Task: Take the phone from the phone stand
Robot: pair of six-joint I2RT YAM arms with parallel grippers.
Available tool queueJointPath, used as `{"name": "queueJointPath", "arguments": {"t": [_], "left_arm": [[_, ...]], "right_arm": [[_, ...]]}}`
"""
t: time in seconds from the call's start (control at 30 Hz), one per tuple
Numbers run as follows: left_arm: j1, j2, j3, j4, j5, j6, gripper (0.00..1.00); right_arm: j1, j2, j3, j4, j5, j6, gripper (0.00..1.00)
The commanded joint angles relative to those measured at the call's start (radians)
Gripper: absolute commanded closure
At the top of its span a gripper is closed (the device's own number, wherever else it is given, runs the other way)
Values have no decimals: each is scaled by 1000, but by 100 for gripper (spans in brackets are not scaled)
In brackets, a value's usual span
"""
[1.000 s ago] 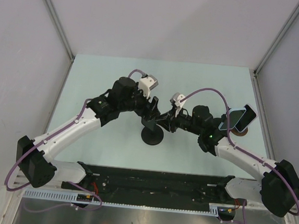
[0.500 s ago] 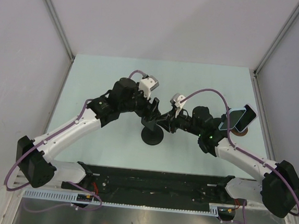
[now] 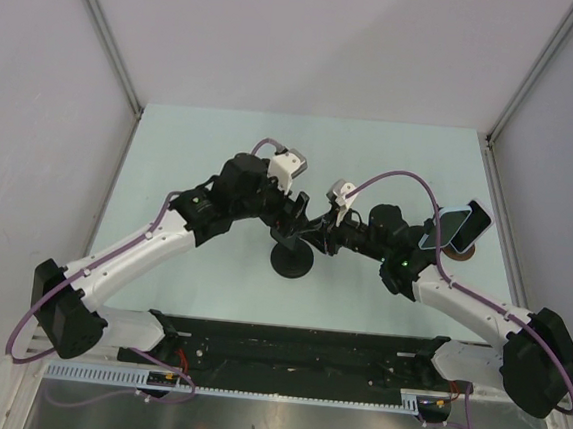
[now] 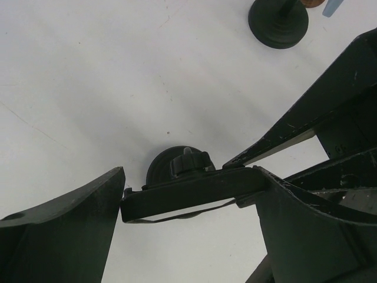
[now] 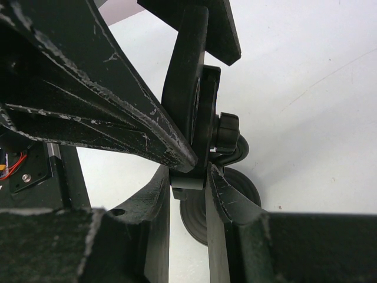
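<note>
The black phone stand [image 3: 292, 262] stands mid-table on a round base [image 4: 158, 172], with a knob behind its cradle. The phone [image 4: 189, 196] is a black slab seen edge-on in that cradle; in the right wrist view it rises upright [image 5: 187, 71]. My left gripper [image 4: 189, 177] is open and straddles the phone across its width, one finger [image 4: 88, 212] just off its left edge, the other against its right edge. From the opposite side my right gripper [image 5: 188, 171] is shut on the cradle's lower lip [image 5: 189, 181]. In the top view both grippers [image 3: 294, 217] [image 3: 312, 233] meet over the stand.
A second stand [image 4: 278, 22] stands at the right edge of the table, carrying a light-blue-rimmed phone [image 3: 461, 228] above a brown disc [image 3: 461, 253]. The right arm's forearm passes close beside it. Walls enclose the table on three sides.
My left gripper's jaws have spread wider around the phone and its wrist has shifted slightly. The right gripper and the stand have stayed put.
</note>
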Motion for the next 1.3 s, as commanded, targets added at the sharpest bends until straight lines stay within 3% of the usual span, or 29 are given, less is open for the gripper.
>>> {"name": "queueJointPath", "arguments": {"t": [0.0,0.13,0.23,0.33,0.37,0.43,0.47,0.53,0.77,0.93,1.03,1.27], "left_arm": [[-8,-5,13,-8,-73,34,9],[-19,-2,13,-10,-87,33,14],[-33,4,13,-14,-91,30,24],[-41,7,17,-19,-88,28,41],[-41,8,17,-20,-87,26,54],[-41,8,20,-25,-84,25,68],[-41,8,22,-25,-76,25,83],[-41,8,27,-30,-67,28,98],[-16,-7,34,-60,-30,85,99],[91,-21,47,-66,188,83,100],[137,-24,48,-77,240,98,100],[156,-25,48,-108,251,152,100]], "right_arm": [[4,-23,-5,30,25,-3,100],[4,-25,-7,29,36,0,100],[4,-25,-8,29,43,0,100],[5,-28,-11,30,51,0,100],[5,-28,-13,30,53,-2,100],[5,-28,-16,30,56,-2,100],[5,-31,-19,32,56,-2,100],[5,-34,-22,32,48,-3,100],[4,-54,-22,3,5,-27,100],[1,-54,-22,-10,-50,-27,100],[1,-53,-22,-16,-78,-28,100],[-9,-54,-22,-18,-154,-28,100]]}}
